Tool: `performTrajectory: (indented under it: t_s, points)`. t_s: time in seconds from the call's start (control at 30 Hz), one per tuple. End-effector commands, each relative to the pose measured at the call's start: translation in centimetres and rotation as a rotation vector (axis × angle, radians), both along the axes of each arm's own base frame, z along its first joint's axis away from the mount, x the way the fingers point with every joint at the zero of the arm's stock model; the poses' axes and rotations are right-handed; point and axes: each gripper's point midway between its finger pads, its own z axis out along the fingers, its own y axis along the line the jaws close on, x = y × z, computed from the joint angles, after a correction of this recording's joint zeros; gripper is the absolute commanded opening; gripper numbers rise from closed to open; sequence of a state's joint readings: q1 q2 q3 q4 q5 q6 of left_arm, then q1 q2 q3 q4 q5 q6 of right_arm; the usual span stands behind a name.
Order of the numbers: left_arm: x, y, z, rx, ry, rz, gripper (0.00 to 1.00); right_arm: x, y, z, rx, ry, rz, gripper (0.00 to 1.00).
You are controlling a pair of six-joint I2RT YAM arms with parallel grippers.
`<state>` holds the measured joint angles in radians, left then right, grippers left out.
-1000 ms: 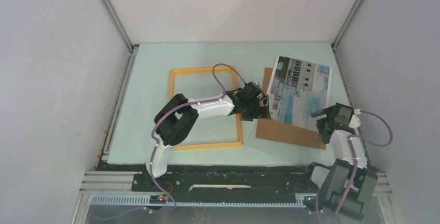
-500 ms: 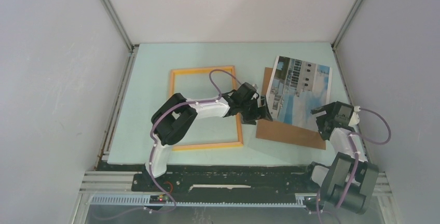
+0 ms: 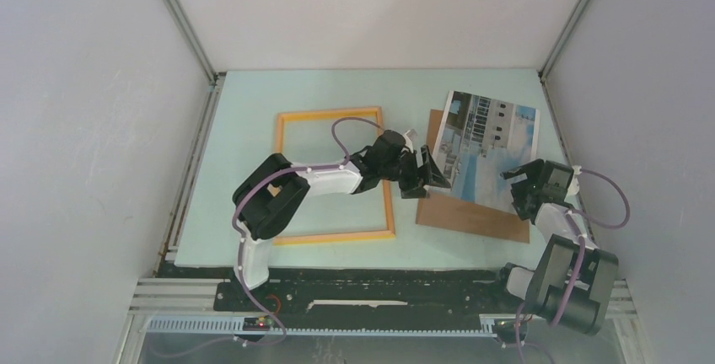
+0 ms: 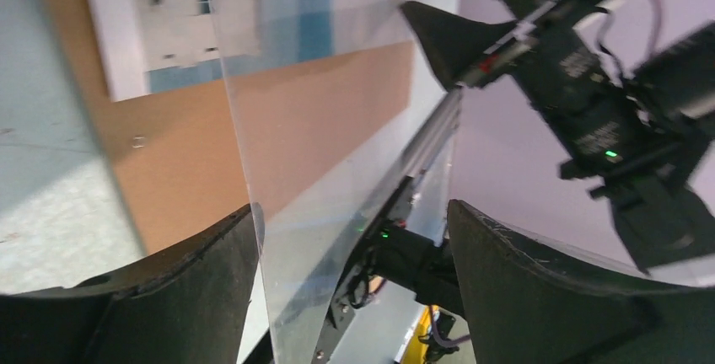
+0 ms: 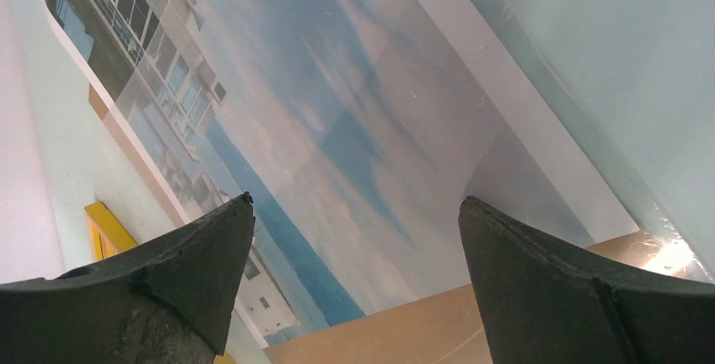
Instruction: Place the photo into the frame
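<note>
The photo lies face up at the right on a brown backing sheet. The orange-yellow frame lies flat to their left, with nothing inside it. My left gripper is open at the photo's left edge. In the left wrist view a thin clear sheet rises between its jaws, close to the left finger, with the photo and backing beyond. My right gripper is open and empty over the photo's near right corner. Its wrist view looks down on the photo.
The right arm is close behind the clear sheet in the left wrist view. The enclosure's grey walls stand on three sides, and the right wall is near the photo. A corner of the frame shows in the right wrist view.
My left gripper has turned and risen slightly at the photo's left edge. My right gripper has moved forward and left over the photo's near right corner.
</note>
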<state>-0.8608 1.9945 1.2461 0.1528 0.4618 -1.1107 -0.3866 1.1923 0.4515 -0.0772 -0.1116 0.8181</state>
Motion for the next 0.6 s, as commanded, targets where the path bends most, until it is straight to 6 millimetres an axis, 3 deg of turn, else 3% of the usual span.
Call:
performTrajectory:
  t_s: [0.0,0.17,0.3,0.57]
  points:
    - [-0.9,-1.5,7.3,-0.248,-0.045,-0.043,0.78,-3.7,1.7,-3.7,0.066,0.177,0.003,1.0]
    - [-0.2,-1.6,5.9,-0.224,-0.037,-0.022,0.66,-3.6,1.6,-3.3,0.052,0.165,0.001,1.0]
    - [0.9,-1.4,3.4,-0.131,-0.052,0.01,0.49,-3.5,1.4,-3.0,0.026,0.157,0.001,1.0]
    - [2.4,-1.2,1.1,-0.022,-0.094,0.036,0.18,-3.6,0.8,-1.8,-0.046,0.131,-0.012,1.0]
